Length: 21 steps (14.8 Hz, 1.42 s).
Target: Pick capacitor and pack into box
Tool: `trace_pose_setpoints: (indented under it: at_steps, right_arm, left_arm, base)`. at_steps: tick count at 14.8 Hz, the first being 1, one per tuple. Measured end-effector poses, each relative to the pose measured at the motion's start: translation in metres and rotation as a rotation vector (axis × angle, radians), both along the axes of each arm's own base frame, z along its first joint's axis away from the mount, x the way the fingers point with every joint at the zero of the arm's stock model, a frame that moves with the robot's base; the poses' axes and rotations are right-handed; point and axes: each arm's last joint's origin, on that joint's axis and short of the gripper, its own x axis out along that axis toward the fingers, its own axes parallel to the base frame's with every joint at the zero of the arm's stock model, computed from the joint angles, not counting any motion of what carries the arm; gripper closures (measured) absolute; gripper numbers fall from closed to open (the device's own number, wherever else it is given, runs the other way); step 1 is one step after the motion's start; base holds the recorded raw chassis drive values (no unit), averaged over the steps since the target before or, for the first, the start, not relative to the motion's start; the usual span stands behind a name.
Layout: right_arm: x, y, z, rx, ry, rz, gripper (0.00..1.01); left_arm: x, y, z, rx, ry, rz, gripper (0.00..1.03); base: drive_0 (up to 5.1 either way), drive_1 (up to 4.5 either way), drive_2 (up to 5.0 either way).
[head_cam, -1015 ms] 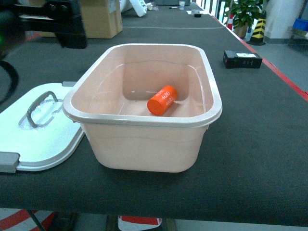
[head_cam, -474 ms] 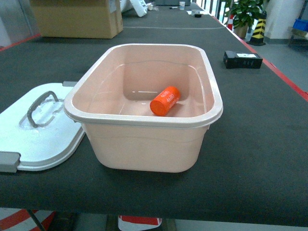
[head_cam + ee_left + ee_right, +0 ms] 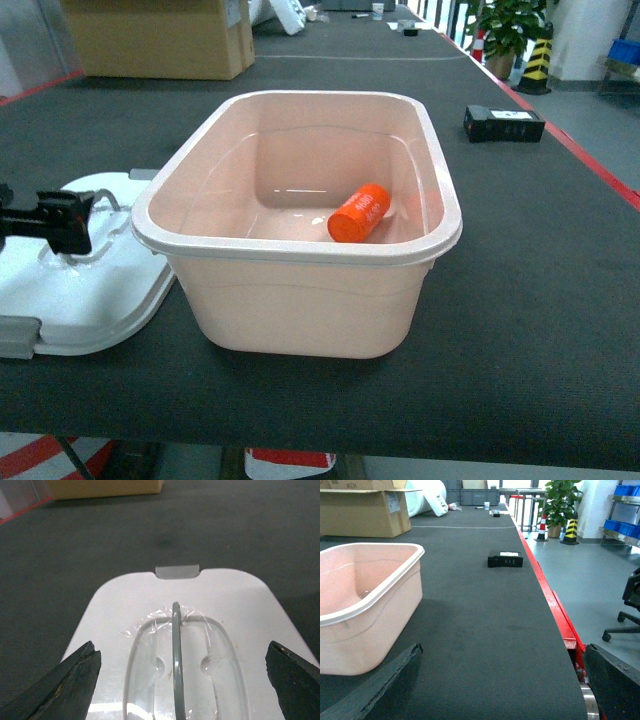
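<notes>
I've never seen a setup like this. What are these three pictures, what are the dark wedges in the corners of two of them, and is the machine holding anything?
They come from one two-armed robot. The wide picture is from a camera on its body, looking down at a dark table. The other two are from cameras on its wrists; the dark wedges are the open fingers of each arm's tool.

On the table stands a pink box with an orange capacitor lying on its side inside. Beside it lies the white lid, flat, with its grey handle standing up. Farther off are a small black device and a cardboard carton.

The left tool hangs open over the lid, a finger on each side of the handle. The right tool is open over bare table beside the box. Neither holds anything.
</notes>
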Motion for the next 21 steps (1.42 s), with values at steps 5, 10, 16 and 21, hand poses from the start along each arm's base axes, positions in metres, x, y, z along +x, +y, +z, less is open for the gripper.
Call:
trace_pose_setpoints:
  at_steps: [5, 10, 16, 21]
  right_arm:
    - [0.0, 0.0, 0.0, 0.0, 0.0, 0.0, 0.03]
    - [0.0, 0.0, 0.0, 0.0, 0.0, 0.0, 0.03]
    - [0.0, 0.0, 0.0, 0.0, 0.0, 0.0, 0.03]
    - [0.0, 0.0, 0.0, 0.0, 0.0, 0.0, 0.03]
  left_arm:
    - [0.024, 0.003, -0.042, -0.006, 0.045, 0.005, 0.05]
    - [0.033, 0.002, -0.047, -0.003, 0.04, -0.019, 0.32]
    - [0.038, 0.0, -0.042, -0.005, 0.009, -0.015, 1.01]
    - [0.035, 0.005, -0.034, -0.056, 0.035, 0.03, 1.01]
  base:
    - [0.0, 0.0, 0.0]
    - [0.0, 0.0, 0.0]
    - [0.0, 0.0, 0.0]
    - [0.0, 0.0, 0.0]
